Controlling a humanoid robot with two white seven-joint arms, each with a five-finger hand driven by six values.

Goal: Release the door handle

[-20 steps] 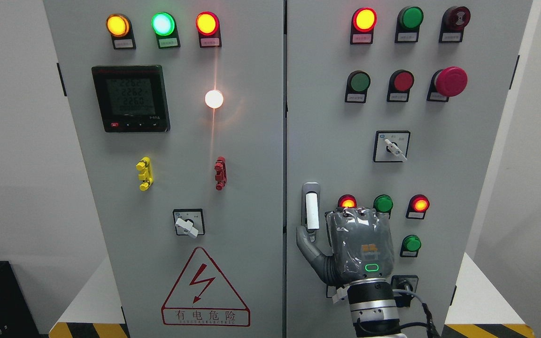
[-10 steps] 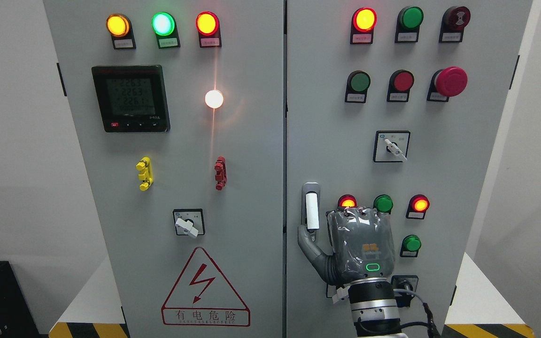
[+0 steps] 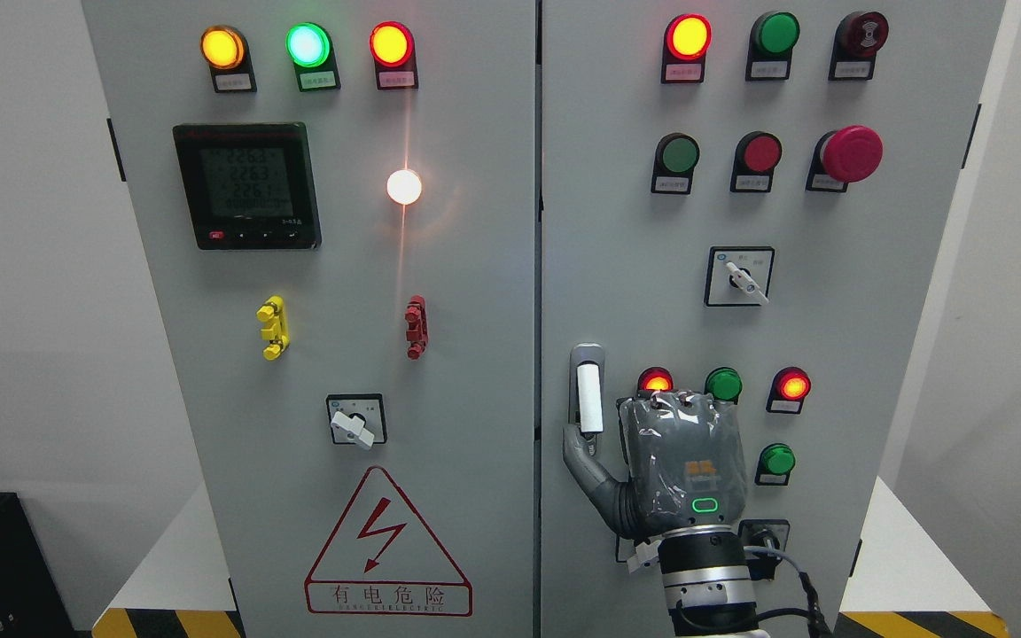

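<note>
Right hand (image 3: 683, 465) sits back-to-camera on the right door (image 3: 830, 354), just right of the handle (image 3: 588, 396) near the door's left edge. Thumb (image 3: 583, 461) touches the handle's lower end; whether the other fingers are curled or open I cannot tell. Risk: pulling away with the thumb hooked drags the door, or knuckles bump the red light (image 3: 655, 382) and green button (image 3: 723, 385) above.

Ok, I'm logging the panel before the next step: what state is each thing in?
Door handle: upright, lower end sticking out from the door.
Right hand: beside the handle; only the thumb nears its lower end, grip unclear.
Cabinet doors: closed.
Top-left lamps: all lit.
White lamp: lit.
Meter: on.
</note>
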